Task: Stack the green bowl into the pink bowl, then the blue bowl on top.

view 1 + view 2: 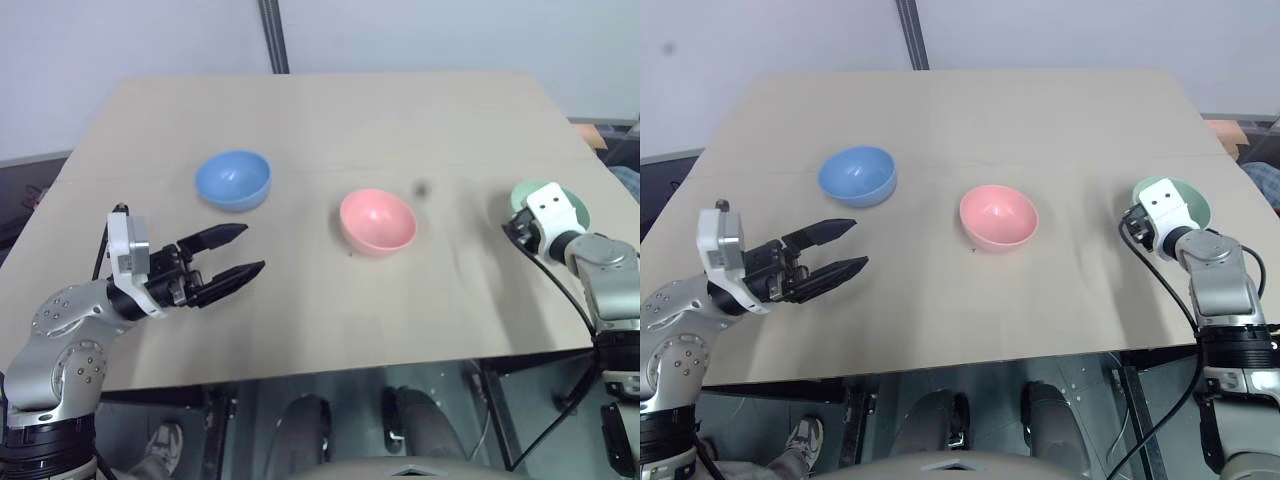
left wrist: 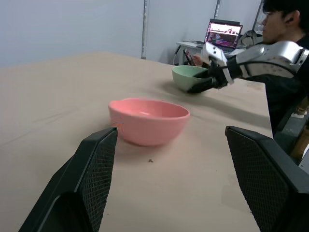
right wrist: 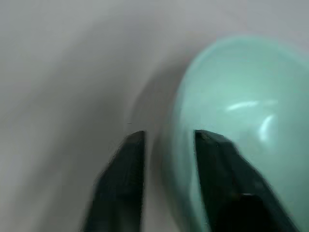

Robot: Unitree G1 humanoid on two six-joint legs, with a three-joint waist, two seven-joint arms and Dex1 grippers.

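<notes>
The green bowl [image 1: 567, 205] stands upright near the table's right edge. My right gripper [image 3: 169, 135] is at its near rim, open by a narrow gap. One finger is outside the wall and the other over the inside, with a sliver of space beside the outer one. The pink bowl [image 1: 377, 220] sits upright at the middle of the table and the blue bowl [image 1: 233, 178] to its left, both untouched. My left gripper [image 1: 250, 249] hovers open and empty in front of the blue bowl, pointing across toward the pink bowl [image 2: 147, 121].
The tan table [image 1: 300, 330] ends just right of the green bowl and close in front of both arms. Beyond the right edge a person [image 2: 285, 14] sits by an open laptop [image 2: 223, 31]. A dark pole [image 1: 273, 35] stands behind the table.
</notes>
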